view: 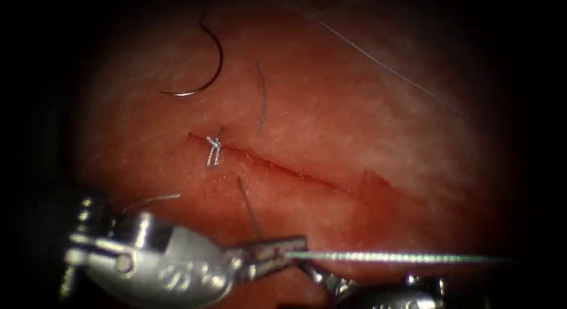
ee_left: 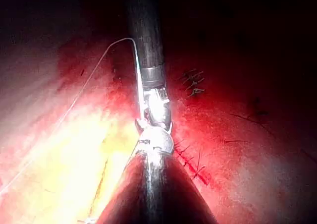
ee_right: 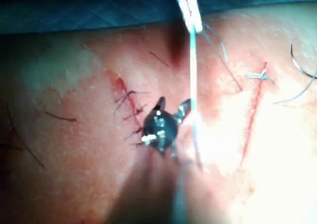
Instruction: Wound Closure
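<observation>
The curved needle (view: 208, 68) lies free on the tissue (view: 366, 126), up and left of the cut (view: 277, 166), held by neither tool; it also lies near the picture's edge in the right wrist view (ee_right: 299, 68). A tied knot (view: 213, 150) sits at the cut's left end. My left tool (view: 280, 250) is below the cut, jaws shut on the thread (view: 401, 257), which runs taut to the right. A dark strand (view: 248, 208) rises from the tissue to these jaws. My right tool (ee_right: 172, 109) stands open close beside that taut thread (ee_right: 193, 85), holding nothing.
A loose cut piece of thread (view: 261, 99) lies above the cut. A thin strand (view: 390, 68) crosses the tissue at upper right. Red fluid (view: 378, 191) stains the cut's right end. An older stitched line (ee_right: 130, 112) shows beside the right tool.
</observation>
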`<state>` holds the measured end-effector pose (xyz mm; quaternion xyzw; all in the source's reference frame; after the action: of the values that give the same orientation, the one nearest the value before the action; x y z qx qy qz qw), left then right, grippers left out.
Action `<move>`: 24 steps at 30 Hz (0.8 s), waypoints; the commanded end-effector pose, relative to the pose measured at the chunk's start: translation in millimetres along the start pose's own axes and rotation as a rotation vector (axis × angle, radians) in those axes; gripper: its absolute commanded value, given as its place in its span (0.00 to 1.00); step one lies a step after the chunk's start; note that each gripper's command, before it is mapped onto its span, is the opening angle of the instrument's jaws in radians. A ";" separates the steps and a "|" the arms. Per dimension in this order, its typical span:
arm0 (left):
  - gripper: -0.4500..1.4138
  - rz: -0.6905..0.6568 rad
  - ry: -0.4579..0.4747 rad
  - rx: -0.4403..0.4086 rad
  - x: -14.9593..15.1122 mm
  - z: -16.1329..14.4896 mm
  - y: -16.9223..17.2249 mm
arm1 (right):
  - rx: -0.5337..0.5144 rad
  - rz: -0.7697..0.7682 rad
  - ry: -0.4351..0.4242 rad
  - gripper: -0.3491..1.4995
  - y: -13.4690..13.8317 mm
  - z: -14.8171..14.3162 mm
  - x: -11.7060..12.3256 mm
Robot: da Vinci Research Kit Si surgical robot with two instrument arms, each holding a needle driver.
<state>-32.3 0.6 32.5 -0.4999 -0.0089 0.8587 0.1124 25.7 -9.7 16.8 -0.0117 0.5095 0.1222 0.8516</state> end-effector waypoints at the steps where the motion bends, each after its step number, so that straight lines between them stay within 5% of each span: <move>1: 0.00 -0.003 0.035 -0.033 -1.0 0.6 0.8 | 0.013 0.004 0.036 0.74 -0.4 0.7 0.3; 5: 0.00 0.035 0.159 -0.170 -4.8 0.9 -0.7 | 0.007 0.015 0.110 0.74 1.5 0.2 1.6; 13: 0.00 0.118 0.248 -0.339 -8.5 2.2 -0.1 | -0.005 -0.023 0.201 0.70 5.6 0.8 4.3; 17: 0.00 0.147 0.271 -0.402 -8.9 2.1 0.2 | 0.049 -0.068 0.242 0.70 7.1 3.5 5.0; 24: 0.00 0.167 0.241 -0.382 -9.7 0.1 0.1 | 0.155 -0.177 0.293 0.70 7.2 10.2 5.1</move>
<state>-27.1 -0.4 40.4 -0.6077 -0.1130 0.7841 -0.0561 34.4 0.6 17.6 -0.0092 0.6329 0.0029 0.7741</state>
